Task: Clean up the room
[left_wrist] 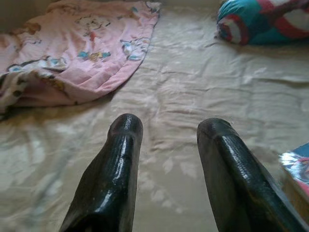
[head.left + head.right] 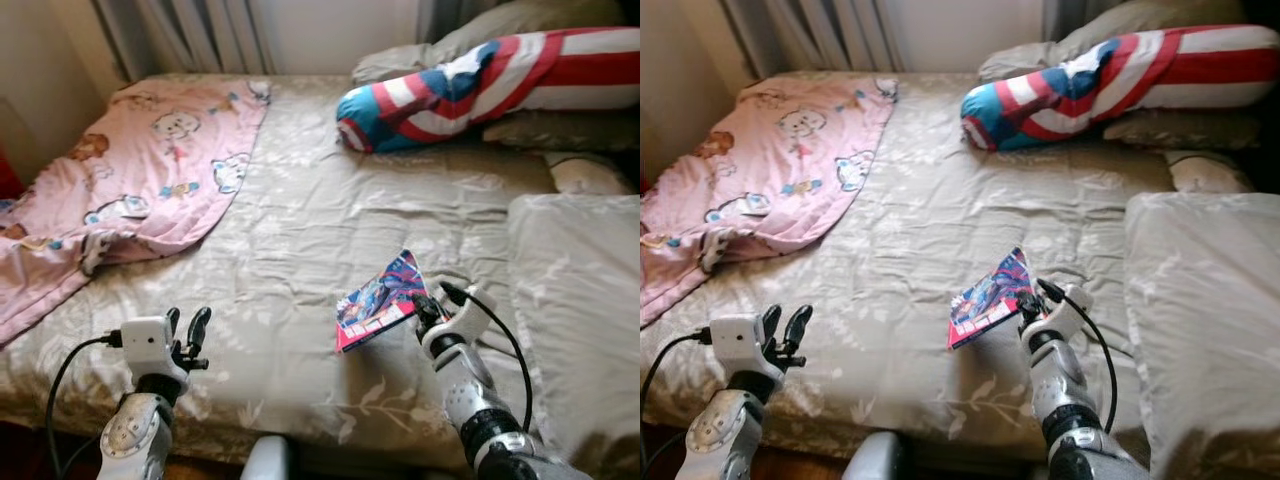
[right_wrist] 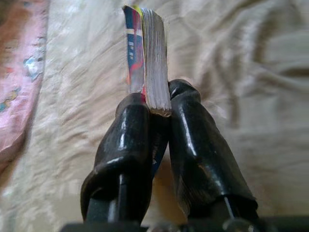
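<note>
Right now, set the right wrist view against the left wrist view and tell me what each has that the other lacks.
Right wrist view: the right gripper shut on the book, whose page edges face the camera, pinched between the two black fingers.

Left wrist view: the left gripper open with nothing between its fingers, and the striped bolster pillow at the far end of the bed.

Both: the beige bedspread, the pink blanket, and some of the book.
</note>
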Available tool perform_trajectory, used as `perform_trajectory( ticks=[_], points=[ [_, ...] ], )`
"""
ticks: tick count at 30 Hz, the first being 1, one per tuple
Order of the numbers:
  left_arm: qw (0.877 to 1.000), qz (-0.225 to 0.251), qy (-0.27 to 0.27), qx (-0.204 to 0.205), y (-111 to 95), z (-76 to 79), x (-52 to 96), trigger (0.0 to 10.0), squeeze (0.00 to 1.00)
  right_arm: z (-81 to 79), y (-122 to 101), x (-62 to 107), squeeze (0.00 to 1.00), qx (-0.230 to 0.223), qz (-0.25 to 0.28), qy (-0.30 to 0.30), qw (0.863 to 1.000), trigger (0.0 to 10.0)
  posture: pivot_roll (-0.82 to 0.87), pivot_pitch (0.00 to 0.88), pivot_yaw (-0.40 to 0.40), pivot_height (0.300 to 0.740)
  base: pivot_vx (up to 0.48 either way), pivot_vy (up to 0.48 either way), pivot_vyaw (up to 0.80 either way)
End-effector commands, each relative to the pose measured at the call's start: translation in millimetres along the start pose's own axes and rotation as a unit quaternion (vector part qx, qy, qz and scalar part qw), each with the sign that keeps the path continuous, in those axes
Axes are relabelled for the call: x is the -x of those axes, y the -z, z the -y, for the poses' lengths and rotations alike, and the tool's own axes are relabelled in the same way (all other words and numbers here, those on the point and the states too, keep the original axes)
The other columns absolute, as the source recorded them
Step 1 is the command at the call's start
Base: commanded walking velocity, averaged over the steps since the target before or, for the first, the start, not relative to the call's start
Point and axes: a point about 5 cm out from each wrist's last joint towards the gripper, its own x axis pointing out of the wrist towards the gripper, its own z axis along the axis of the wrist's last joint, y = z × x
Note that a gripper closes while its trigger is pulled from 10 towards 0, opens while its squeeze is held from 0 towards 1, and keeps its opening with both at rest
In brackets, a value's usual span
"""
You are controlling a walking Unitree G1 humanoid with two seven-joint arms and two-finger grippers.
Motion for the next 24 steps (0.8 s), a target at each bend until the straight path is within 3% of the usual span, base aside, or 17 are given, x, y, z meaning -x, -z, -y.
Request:
perform_trajectory(
  ticks=[1,8,16,24],
  points=[
    [1.000,-0.008,-0.001,-0.002,-1,-3.9,3.8,10.0,0.00,12.8,1,3.1,0.00,-0.008,0.001,0.033,0.999,10.0,0.20,0.144,0.088,0.651,0.000,0.000,0.00],
    [0.999,-0.031,0.002,-0.010,2,-6.8,23.2,10.0,0.00,61.0,9,22.1,0.00,-0.039,-0.007,0.144,0.989,10.0,0.23,0.189,0.108,0.651,0.000,0.000,0.00],
    [0.999,-0.044,-0.001,-0.015,0,-10.0,34.3,10.0,0.00,71.8,17,29.3,0.00,-0.050,-0.012,0.173,0.984,10.0,0.25,0.220,0.122,0.651,0.000,0.000,0.00],
    [0.998,-0.057,0.000,-0.019,-2,-10.5,42.6,10.0,0.00,82.0,31,38.7,0.00,-0.091,-0.019,0.209,0.973,10.0,0.25,0.241,0.129,0.651,0.000,0.000,0.00]
  ],
)
